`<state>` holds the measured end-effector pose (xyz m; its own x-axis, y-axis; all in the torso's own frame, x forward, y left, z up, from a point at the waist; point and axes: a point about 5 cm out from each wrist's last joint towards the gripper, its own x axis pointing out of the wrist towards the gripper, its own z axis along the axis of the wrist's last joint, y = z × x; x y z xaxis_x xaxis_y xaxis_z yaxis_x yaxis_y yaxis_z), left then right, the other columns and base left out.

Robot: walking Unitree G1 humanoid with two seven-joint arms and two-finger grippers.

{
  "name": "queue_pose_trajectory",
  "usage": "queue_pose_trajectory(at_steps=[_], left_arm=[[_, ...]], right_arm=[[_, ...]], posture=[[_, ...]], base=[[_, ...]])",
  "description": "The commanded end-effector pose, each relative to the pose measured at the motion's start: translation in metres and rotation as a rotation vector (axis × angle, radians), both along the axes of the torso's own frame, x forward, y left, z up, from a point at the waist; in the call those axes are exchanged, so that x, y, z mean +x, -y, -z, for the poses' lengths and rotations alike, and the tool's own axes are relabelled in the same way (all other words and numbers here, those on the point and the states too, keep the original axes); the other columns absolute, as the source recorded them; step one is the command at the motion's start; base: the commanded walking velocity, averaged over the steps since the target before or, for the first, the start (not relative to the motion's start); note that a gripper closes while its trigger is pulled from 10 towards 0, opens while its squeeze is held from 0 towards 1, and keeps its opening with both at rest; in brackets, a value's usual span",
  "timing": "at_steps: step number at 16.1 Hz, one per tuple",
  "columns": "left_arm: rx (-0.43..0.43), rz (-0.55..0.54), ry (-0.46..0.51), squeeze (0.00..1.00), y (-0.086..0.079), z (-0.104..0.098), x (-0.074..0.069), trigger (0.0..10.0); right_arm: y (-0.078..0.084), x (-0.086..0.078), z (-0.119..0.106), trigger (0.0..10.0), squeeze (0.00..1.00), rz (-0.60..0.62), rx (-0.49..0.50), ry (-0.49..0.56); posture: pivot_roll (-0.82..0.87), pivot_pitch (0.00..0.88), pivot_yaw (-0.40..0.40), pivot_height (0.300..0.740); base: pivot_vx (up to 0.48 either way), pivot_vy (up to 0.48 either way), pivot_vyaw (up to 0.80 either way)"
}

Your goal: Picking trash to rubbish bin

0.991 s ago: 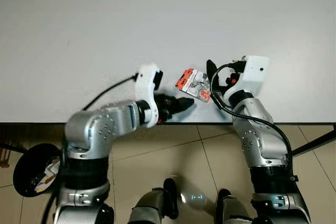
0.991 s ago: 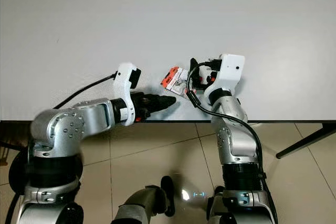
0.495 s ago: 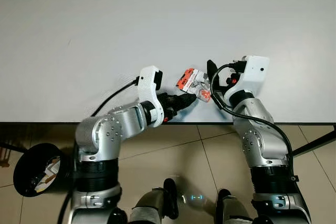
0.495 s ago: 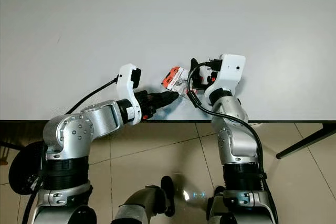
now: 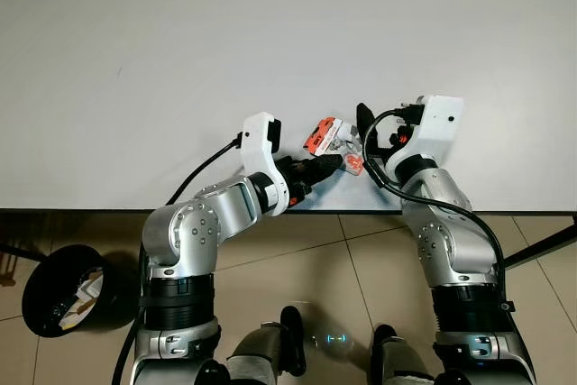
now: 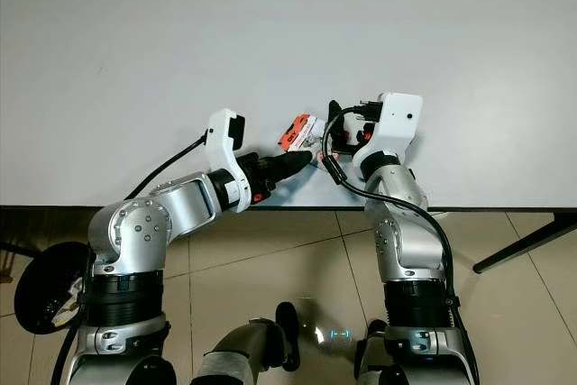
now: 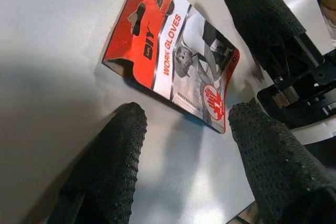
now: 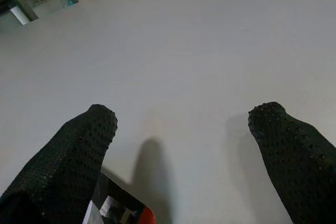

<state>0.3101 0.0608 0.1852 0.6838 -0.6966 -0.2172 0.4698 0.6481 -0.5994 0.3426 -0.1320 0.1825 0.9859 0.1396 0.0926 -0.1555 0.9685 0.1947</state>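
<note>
With my left jaws [image 7: 181, 129] open just short of the flat glove card [image 7: 173, 56] and right jaws [image 8: 184, 145] open beside it, closing risks sliding it along the counter [image 5: 270, 42].

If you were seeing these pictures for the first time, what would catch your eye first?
The red glove packet lies on the white table near its front edge, between the open left gripper and the open right gripper. A black bin stands on the floor at the robot's left.
</note>
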Motion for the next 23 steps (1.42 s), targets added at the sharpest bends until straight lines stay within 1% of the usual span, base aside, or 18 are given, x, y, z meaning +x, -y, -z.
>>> queue_pose_trajectory(at_steps=[1,2,5,8,10,13,14,15,18,23], left_arm=[[0.034,0.006,-0.112,0.00,0.004,0.022,-0.002,10.0],[0.033,0.009,-0.114,0.00,0.006,0.022,-0.002,10.0],[0.015,0.041,-0.126,0.00,0.021,0.027,0.001,10.0],[-0.001,0.066,-0.121,0.00,0.033,0.026,0.005,10.0],[-0.013,0.108,-0.104,0.00,0.046,0.021,0.008,10.0],[-0.025,0.139,-0.113,0.00,0.055,0.024,0.010,10.0],[-0.028,0.163,-0.116,0.00,0.059,0.025,0.009,2.9],[-0.025,0.184,-0.113,0.00,0.063,0.025,0.009,0.0],[-0.020,0.198,-0.110,0.00,0.064,0.025,0.009,0.0],[-0.016,0.192,-0.095,0.00,0.058,0.025,0.013,0.0]], right_arm=[[-0.004,-0.003,0.021,10.0,0.00,-0.016,0.016,-0.102],[-0.003,-0.003,0.021,10.0,0.00,-0.016,0.015,-0.102],[-0.004,-0.003,0.020,10.0,0.00,-0.018,0.014,-0.103],[-0.005,-0.003,0.019,10.0,0.00,-0.022,0.015,-0.102],[-0.005,-0.003,0.019,10.0,0.00,-0.021,0.019,-0.101],[-0.005,-0.003,0.020,10.0,0.00,-0.017,0.021,-0.102],[-0.005,-0.003,0.020,10.0,0.00,-0.015,0.022,-0.103],[-0.005,-0.003,0.020,10.0,0.00,-0.011,0.024,-0.101],[-0.003,-0.003,0.020,10.0,0.00,-0.005,0.025,-0.099],[-0.005,-0.003,0.020,10.0,0.00,-0.008,0.029,-0.101]], posture=[[0.06,0.317,0.188,0.740],[0.06,0.318,0.186,0.740],[0.05,0.321,0.182,0.740],[0.05,0.320,0.183,0.740],[0.05,0.316,0.188,0.740],[0.04,0.311,0.196,0.740],[0.04,0.311,0.198,0.740],[0.04,0.311,0.201,0.740],[0.04,0.311,0.203,0.740],[0.05,0.309,0.207,0.740]], base=[[0.000,0.000,0.00],[0.000,0.000,0.00],[0.000,0.000,0.00],[0.000,0.000,0.00],[0.000,0.000,0.00],[0.000,0.000,0.00],[0.000,0.000,0.00],[0.000,0.000,0.00],[0.000,0.000,0.00],[0.000,0.000,0.00]])
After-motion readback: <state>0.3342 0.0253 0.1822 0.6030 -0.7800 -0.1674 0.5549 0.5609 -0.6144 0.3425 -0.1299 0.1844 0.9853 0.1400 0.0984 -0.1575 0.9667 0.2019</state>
